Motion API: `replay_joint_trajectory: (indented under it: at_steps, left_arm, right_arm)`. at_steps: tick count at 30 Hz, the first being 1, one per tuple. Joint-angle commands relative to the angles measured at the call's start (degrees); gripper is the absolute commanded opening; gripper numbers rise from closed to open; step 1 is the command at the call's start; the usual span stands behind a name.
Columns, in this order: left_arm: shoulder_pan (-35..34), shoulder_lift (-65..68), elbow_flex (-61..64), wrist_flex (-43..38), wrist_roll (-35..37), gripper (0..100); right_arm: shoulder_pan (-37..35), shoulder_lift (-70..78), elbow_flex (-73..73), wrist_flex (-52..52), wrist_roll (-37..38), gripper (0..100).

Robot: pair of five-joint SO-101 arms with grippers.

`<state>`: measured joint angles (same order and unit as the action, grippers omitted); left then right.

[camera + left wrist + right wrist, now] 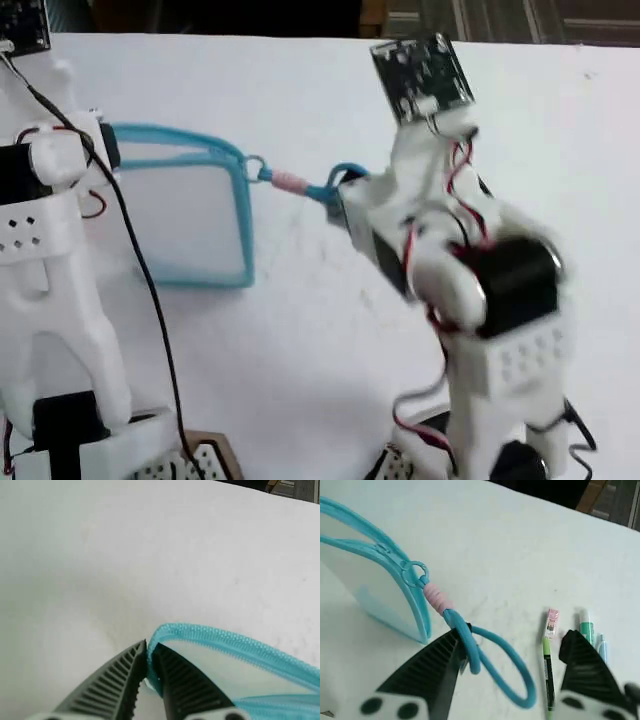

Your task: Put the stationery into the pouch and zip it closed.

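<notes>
The pouch (pixel 190 215) lies flat, its strap (pixel 300 187) pointing right. The left pincer (pixel 147 647) is clenched on the pouch's far-left corner. The right pincer (pixel 514 636) gapes, one finger partly hiding the pens (pixel 547 675).

From above, the white left arm (pixel 45 260) is covering one end of the clear plastic pouch with turquoise zip trim (pixel 190 215). The white right arm (pixel 470 290), itself blurring, is hiding part of the blue cord loop (pixel 340 180). In the right wrist view, a dark finger (pixel 587 675) of the right claw (pixel 514 636) is masking part of the green-capped pen (pixel 586 625) and the pale blue pen (pixel 602 645), and the pouch is running off the picture's edge.
</notes>
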<state>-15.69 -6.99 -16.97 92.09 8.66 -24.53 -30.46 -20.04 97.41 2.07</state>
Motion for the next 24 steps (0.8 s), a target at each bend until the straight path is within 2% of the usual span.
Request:
replay_joint_trajectory:
  at_steps: [1,11,24]
  left_arm:
    - [0.57,3.82,1.05,0.53,-2.81,2]
    - [0.48,3.82,1.05,0.0,-13.19,2]
    - [0.13,3.82,1.05,-2.02,-12.92,2]
  right_arm:
    - [-0.66,-6.81,-0.7,0.22,0.44,28.6]
    - [-0.66,-25.89,-0.35,-0.13,0.35,28.6]
    - [-0.22,-34.07,-0.35,0.4,0.44,28.4]
